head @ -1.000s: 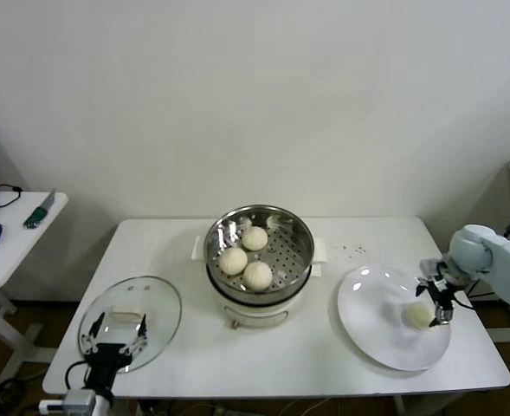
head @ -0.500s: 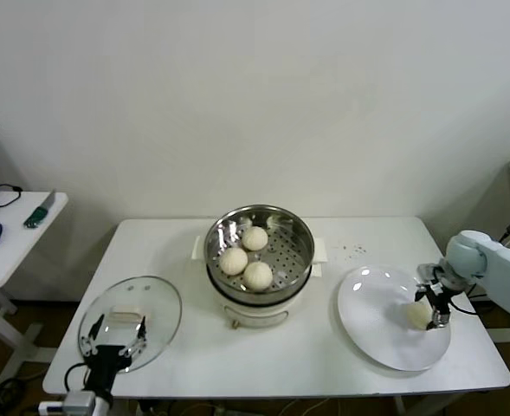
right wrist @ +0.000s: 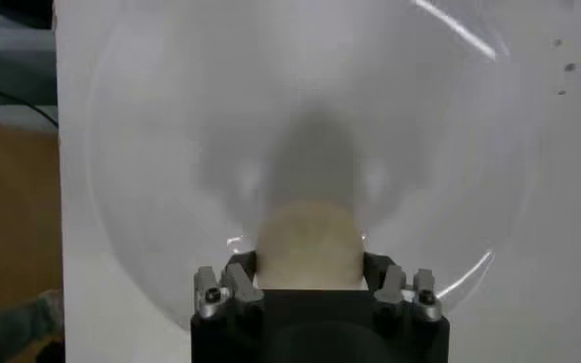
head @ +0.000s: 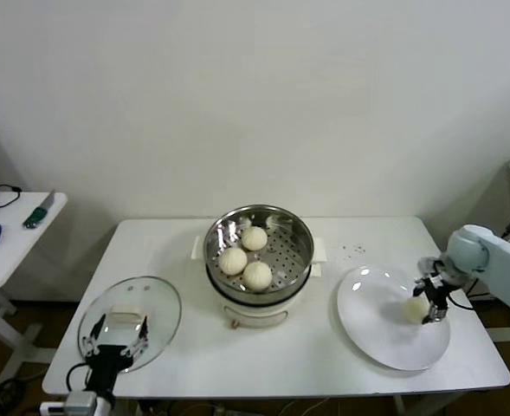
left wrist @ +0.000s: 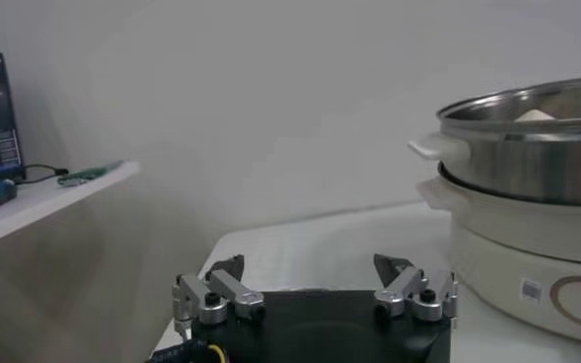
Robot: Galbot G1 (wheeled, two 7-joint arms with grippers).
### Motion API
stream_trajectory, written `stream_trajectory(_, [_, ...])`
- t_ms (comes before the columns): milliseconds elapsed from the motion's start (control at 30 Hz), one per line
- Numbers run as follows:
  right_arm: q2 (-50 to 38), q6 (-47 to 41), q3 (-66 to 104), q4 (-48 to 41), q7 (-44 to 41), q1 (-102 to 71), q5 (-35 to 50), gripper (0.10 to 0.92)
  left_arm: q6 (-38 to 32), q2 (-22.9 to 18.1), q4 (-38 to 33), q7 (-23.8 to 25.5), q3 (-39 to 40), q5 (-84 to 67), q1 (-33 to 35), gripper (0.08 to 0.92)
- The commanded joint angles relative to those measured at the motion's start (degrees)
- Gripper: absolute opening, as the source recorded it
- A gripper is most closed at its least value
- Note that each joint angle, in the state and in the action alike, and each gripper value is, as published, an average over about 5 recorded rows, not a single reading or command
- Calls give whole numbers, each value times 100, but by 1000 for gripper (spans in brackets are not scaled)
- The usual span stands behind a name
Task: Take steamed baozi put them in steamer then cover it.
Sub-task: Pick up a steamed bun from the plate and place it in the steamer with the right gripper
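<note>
1. Since the earlier frame, right gripper (head: 429, 305) has closed onto the last baozi (head: 416, 308) on the white plate (head: 376, 334), right of frame.
2. Bun looks soft and light; a gentle pinch across its sides is advised.
3. Three buns (head: 243, 257) sit in the steamer (head: 300, 251), centre.
4. Left gripper (head: 116, 336) is spread over the cover (head: 164, 303), lower left.

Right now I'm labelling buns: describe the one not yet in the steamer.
On the white table, right of the steamer, lies a white plate. The lone baozi sits there, pinched by the right gripper; the others lie in the steel basket.
</note>
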Motion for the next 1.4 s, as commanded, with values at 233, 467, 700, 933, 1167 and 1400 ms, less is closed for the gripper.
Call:
stream_trajectory(233, [1627,-538,-3347,-127,-51,4163,3246,701,-12,-20,-80,26,163,-12,8,823])
stream_trajectory(467, [2935,-600,-3927,-640,-52,4702,4521,704,-17,17,-145,34,253,-45,14,823])
stream_trajectory(700, [4003,-733,-3977,-889,-14,4521,5033,704,142,86,-210,51,384,-283,-51,823])
stream_trajectory(933, [4613,-832,-3939,-1062,38,4080,5157,704,101,166,-154,66,405,-270,-77,823])
stream_trajectory(1167, [4884,-850,-3989,-1123,29,3612,4894,704,128,177,-131,64,469,-270,-167,823])
stream_trajectory(1400, [4960,-851,-4131,-1174,61,3246,4584,704,117,177,-87,63,469,-281,-223,823])
